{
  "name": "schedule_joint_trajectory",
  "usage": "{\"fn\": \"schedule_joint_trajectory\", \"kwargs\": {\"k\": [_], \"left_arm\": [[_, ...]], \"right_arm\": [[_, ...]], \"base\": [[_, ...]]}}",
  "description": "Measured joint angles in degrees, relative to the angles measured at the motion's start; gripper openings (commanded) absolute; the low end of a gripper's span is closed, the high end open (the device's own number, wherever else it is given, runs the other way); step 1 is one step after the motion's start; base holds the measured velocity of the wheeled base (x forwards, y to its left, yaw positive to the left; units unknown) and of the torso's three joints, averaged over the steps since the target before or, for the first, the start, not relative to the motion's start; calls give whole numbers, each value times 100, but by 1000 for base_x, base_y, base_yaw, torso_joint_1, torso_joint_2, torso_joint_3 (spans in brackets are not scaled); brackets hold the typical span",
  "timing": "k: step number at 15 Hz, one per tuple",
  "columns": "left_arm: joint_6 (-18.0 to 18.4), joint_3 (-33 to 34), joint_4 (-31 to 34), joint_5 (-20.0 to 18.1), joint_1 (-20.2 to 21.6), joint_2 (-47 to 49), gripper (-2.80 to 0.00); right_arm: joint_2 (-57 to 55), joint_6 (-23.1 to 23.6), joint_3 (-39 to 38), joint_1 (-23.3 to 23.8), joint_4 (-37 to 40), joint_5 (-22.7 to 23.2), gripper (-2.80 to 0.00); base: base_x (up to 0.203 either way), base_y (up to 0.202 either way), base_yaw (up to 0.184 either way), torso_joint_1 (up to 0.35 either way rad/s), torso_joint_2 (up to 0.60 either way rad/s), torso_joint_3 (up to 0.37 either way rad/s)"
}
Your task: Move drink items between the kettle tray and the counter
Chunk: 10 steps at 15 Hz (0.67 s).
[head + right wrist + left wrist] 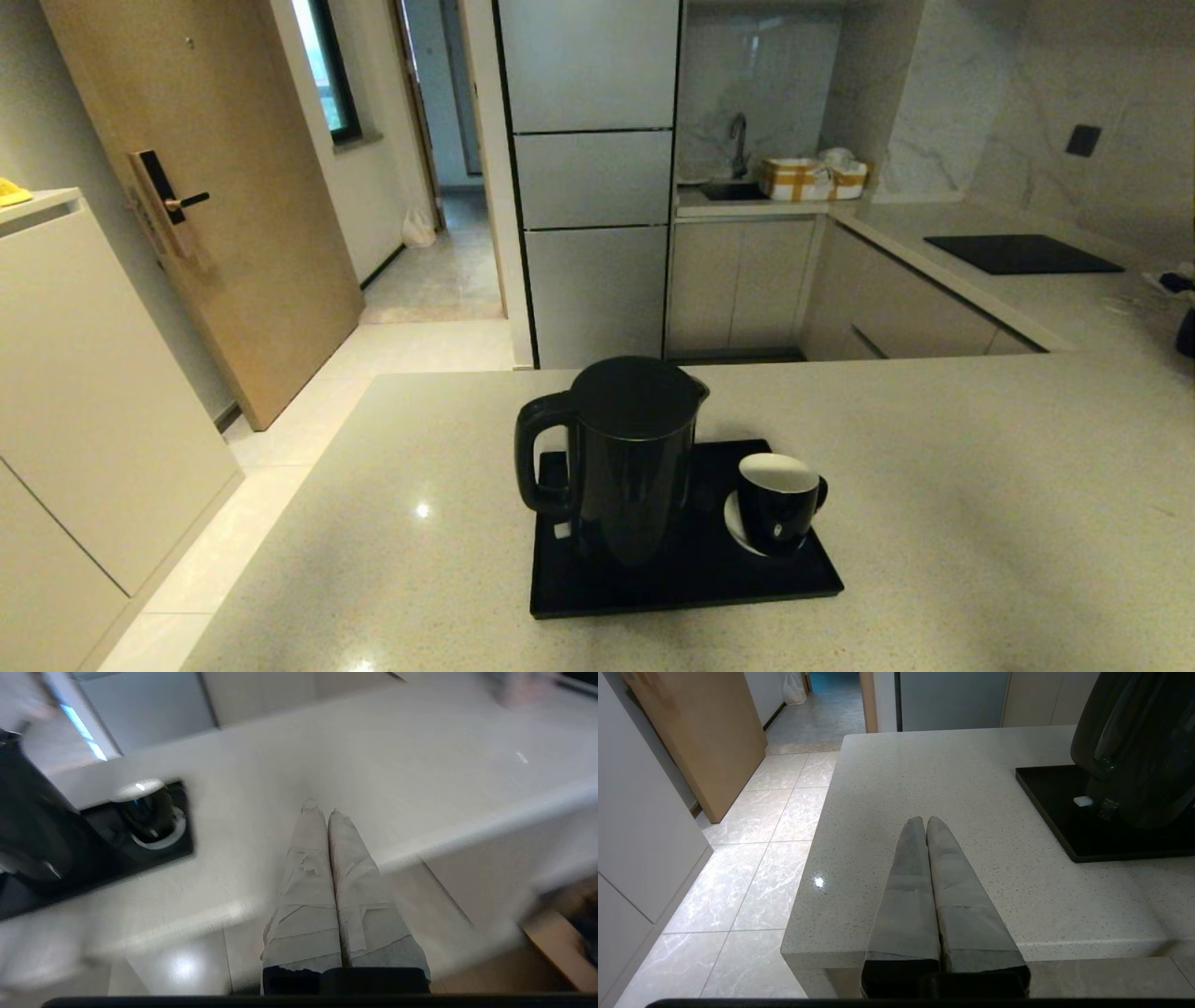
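A tall glossy black kettle [635,457] stands on the left half of the flat black kettle tray [686,579], handle pointing left. Beside it on the tray's right half a small black mug [780,509], white inside, sits on a white saucer [738,527]. The tray lies on the speckled counter [980,523]. My left gripper [926,820] is shut and empty above the counter's near left corner, with the tray [1057,802] and kettle [1139,742] off to its side. My right gripper [322,809] is shut and empty above the counter's near edge, the mug [149,812] well aside. Neither arm shows in the head view.
The counter ends at a left edge [808,858] with tiled floor [752,858] below. A black hob panel [1022,252] lies on the far right worktop. A sink with tap [738,149] and a taped box [812,177] sit at the back. A dark object [1186,331] sits at the right edge.
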<state>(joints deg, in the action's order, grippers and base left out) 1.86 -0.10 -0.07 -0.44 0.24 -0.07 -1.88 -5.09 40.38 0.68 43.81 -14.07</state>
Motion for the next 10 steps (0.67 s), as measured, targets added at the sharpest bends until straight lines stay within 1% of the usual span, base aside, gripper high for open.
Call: {"fn": "schedule_joint_trajectory", "kwargs": {"k": [3, 4, 5, 7, 8, 10], "left_arm": [[3, 0, -1, 1, 0, 0, -280], [-2, 0, 0, 0, 0, 0, -280], [0, 0, 0, 2, 0, 0, -280], [-2, 0, 0, 0, -2, 0, -280], [-5, 0, -1, 0, -2, 0, -280], [-5, 0, 0, 0, -2, 0, -280]], "right_arm": [[140, 452, -2445, -6, -2255, 247, -280], [163, 522, -3107, -9, -2950, 396, -280], [178, 539, -3557, -9, -3479, 615, -280], [193, 627, -3921, -13, -4199, 1245, -280], [197, 677, -3973, -15, -4363, 1373, -280], [198, 674, -4025, -16, -4383, 1397, -280]], "base": [[0, 0, 0, 0, 0, 0], [0, 0, 0, 0, 0, 0], [0, 0, 0, 0, 0, 0], [0, 0, 0, 0, 0, 0], [0, 0, 0, 0, 0, 0], [0, 0, 0, 0, 0, 0]]}}
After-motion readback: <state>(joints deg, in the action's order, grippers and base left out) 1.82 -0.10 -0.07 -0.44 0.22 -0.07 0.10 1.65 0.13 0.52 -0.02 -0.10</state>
